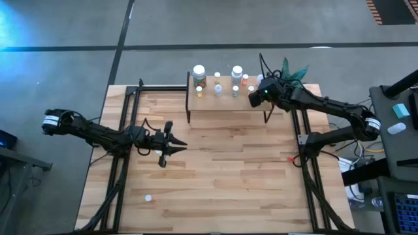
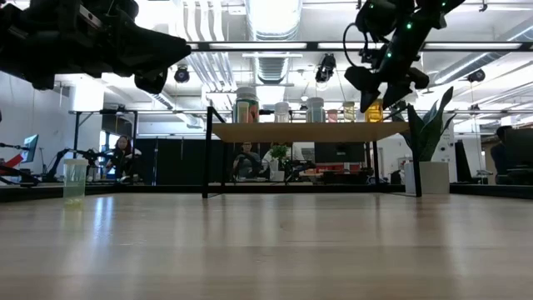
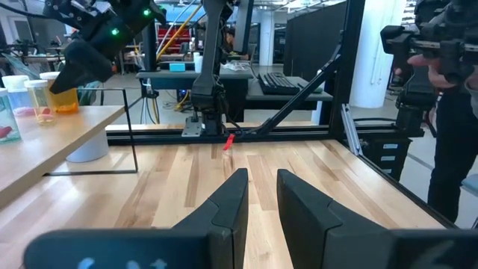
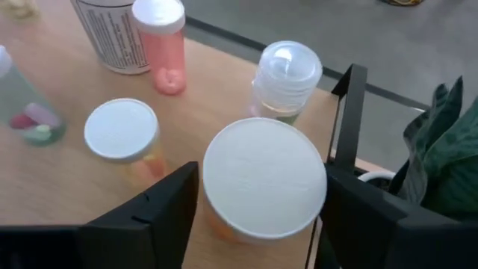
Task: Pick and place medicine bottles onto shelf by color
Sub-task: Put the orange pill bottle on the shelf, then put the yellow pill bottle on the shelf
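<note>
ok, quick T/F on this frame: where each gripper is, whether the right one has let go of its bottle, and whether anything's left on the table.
1. The right gripper is over the shelf. True.
2. Its fingers squeeze the white-capped bottle. False: they stand on either side of the cap, gaps showing.
3. The left gripper is at the shelf. False: it hovers over mid-table, empty, fingers nearly together.
4. One small bottle is off the shelf, on the table. True.
5. The shelf holds one bottle. False: several stand there.
</note>
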